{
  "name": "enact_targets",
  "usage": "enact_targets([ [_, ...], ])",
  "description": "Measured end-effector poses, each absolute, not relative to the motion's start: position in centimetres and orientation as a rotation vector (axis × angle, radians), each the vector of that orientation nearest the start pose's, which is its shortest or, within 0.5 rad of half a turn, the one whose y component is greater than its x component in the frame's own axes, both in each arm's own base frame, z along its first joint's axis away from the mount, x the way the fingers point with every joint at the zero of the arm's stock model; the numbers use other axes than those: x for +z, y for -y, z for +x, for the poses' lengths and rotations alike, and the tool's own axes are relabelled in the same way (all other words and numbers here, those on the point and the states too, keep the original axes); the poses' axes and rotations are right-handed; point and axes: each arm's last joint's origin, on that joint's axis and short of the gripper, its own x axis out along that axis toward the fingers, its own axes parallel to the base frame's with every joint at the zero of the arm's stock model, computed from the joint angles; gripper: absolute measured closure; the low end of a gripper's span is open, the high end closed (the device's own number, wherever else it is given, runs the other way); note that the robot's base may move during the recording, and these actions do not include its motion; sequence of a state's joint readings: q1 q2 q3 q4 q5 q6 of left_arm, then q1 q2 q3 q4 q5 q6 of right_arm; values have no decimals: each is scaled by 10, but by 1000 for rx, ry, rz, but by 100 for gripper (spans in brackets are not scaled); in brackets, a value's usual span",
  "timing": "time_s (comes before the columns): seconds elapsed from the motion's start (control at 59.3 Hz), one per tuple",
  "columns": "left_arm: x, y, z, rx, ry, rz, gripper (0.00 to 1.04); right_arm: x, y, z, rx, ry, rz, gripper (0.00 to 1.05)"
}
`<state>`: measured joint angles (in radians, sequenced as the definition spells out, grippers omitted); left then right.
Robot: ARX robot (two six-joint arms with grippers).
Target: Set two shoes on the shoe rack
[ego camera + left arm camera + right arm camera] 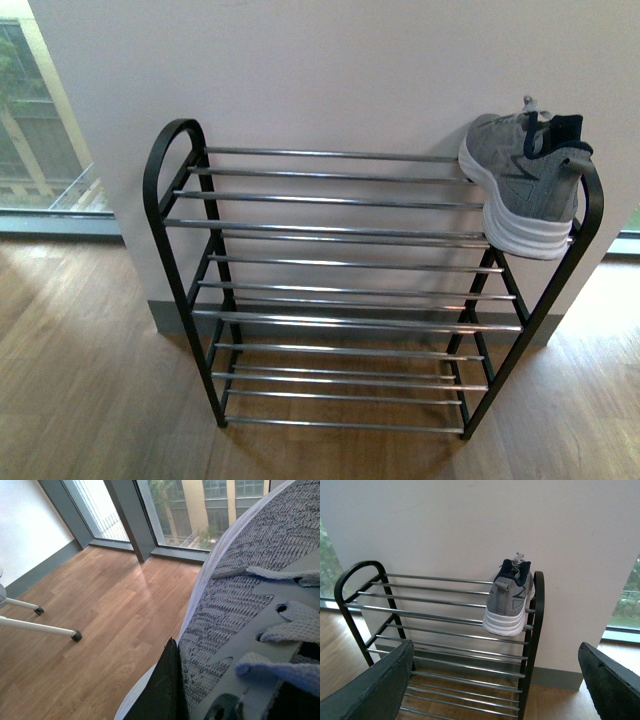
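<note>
Clamping second sneaker (240,605) in left tool (195,700), bound beside first sneaker (525,180) atop shoe rack (330,232); right tool (490,685) wide, empty.

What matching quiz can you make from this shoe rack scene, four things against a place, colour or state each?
1 frame
2 right hand
3 front-view sneaker
4 left-wrist-view sneaker

a open
b top shelf, right end
c black
d gripped

Pairs: 1c, 2a, 3b, 4d
</note>
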<state>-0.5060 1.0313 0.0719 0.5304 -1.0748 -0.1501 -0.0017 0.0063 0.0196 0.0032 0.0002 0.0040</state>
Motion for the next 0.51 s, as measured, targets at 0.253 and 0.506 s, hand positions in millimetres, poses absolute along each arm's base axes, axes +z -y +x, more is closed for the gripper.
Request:
enact_targets([
  [0.253,130,50,142,580,-262,164,103,170,0,97,-2,17,4,9],
  [0.506,130,50,142,580,-262,164,103,170,0,97,-2,17,4,9],
])
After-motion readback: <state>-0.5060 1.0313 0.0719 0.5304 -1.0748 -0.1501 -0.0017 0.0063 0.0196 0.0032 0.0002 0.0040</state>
